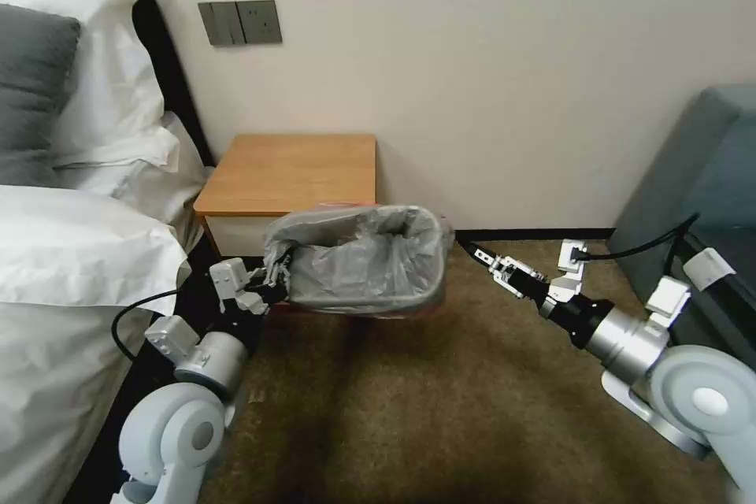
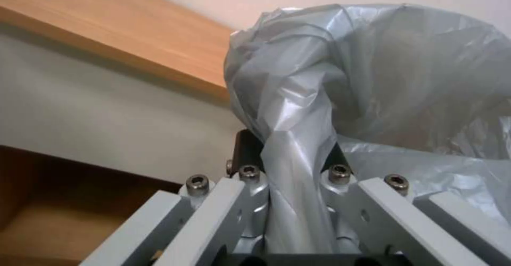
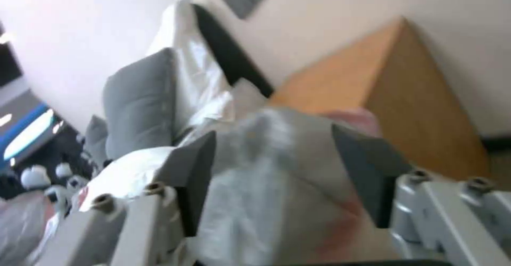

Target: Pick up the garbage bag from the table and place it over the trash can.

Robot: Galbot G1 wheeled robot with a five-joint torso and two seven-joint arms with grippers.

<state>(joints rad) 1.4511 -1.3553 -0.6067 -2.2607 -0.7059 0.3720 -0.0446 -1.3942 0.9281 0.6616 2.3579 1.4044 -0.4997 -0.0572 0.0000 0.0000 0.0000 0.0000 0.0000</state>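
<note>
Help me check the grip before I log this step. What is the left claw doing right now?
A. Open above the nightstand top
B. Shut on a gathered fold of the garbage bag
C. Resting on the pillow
B: in the left wrist view the left claw pinches a twisted fold of the garbage bag between its fingers.

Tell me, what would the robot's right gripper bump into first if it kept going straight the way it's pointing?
Most likely the garbage bag. The right gripper, fingers open, points at the bag's right side, just short of it. The left gripper pinches the left side.
</note>
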